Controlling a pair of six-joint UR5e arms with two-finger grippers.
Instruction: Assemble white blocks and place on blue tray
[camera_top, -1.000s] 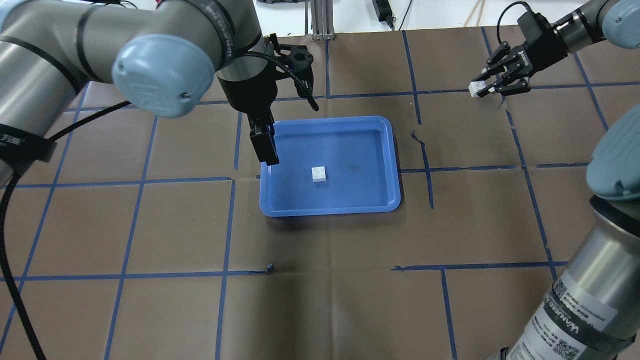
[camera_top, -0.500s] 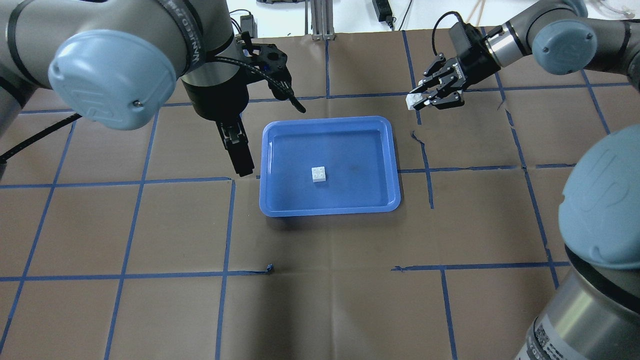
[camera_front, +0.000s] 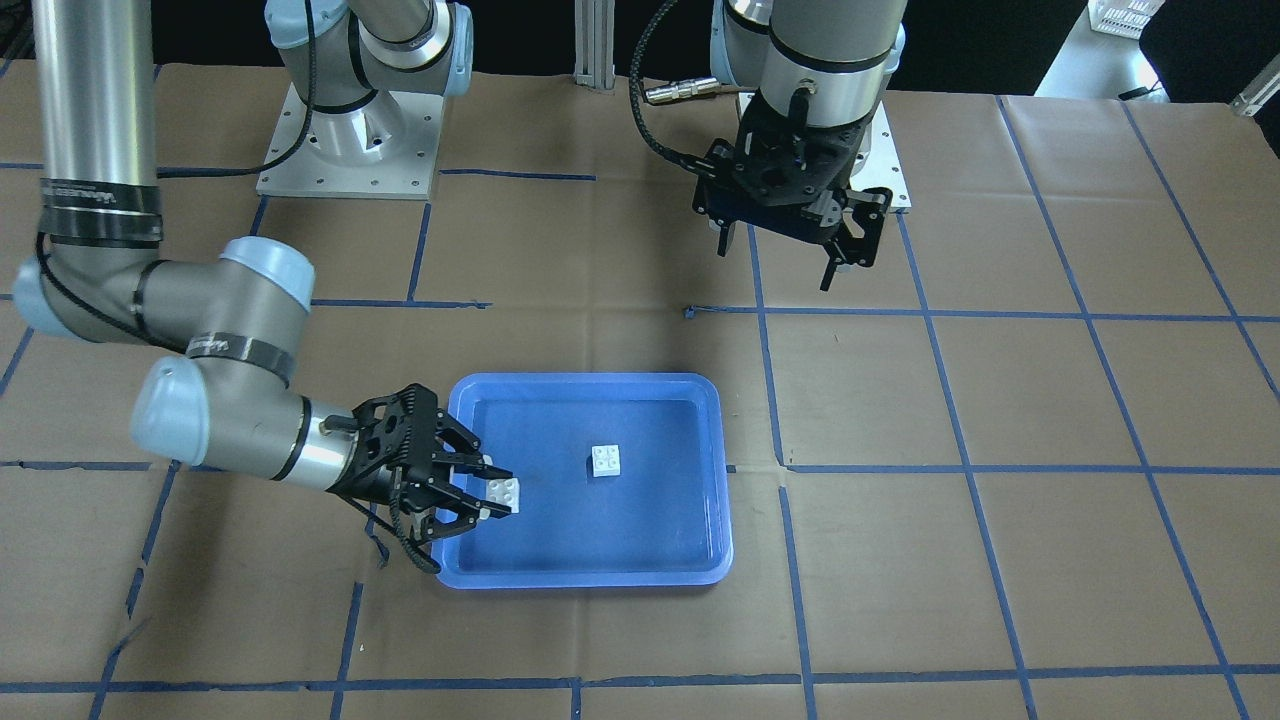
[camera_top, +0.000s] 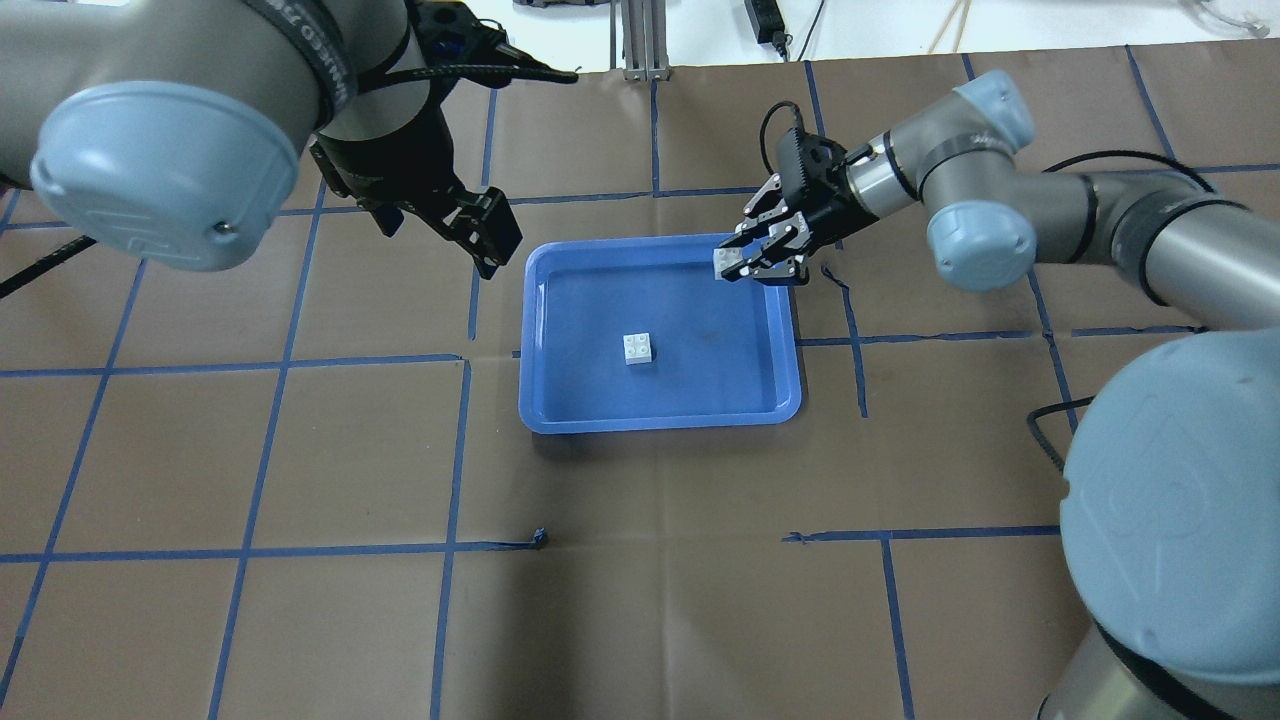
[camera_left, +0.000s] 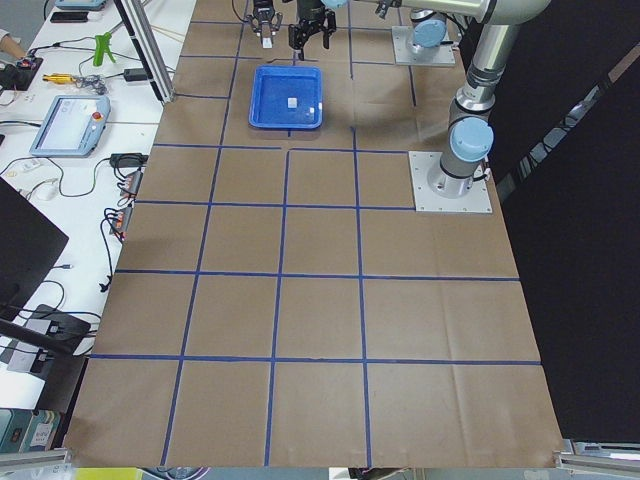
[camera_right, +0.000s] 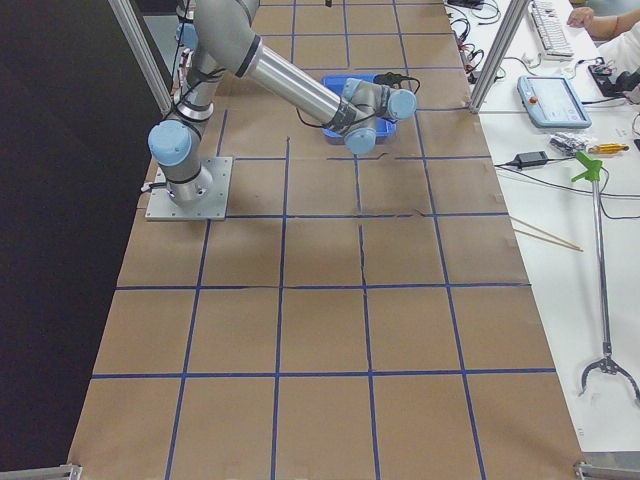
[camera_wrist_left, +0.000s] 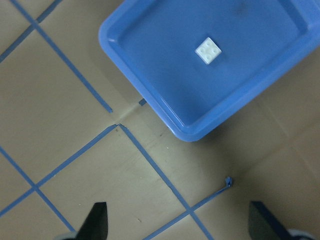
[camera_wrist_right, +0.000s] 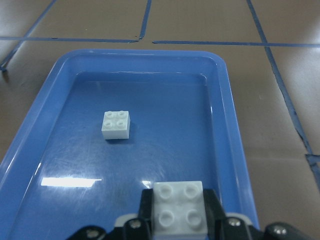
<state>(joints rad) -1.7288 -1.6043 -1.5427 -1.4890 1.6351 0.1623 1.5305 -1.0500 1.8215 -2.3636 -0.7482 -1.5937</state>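
Observation:
The blue tray lies mid-table; it also shows in the front view. One white block sits studs up near its middle and shows in the front view, the left wrist view and the right wrist view. My right gripper is shut on the second white block, holding it studs up just above the tray's far right corner. My left gripper is open and empty, raised over the table off the tray's far left corner; its fingertips stand wide apart.
Brown paper with a blue tape grid covers the table. The arm base plates stand at the robot's side. Benches with a pendant and tools run beyond the table's far edge.
My right gripper has carried its white block leftward from the far right to over the tray's far right corner. My left gripper has drawn back off the tray, to the left and away.

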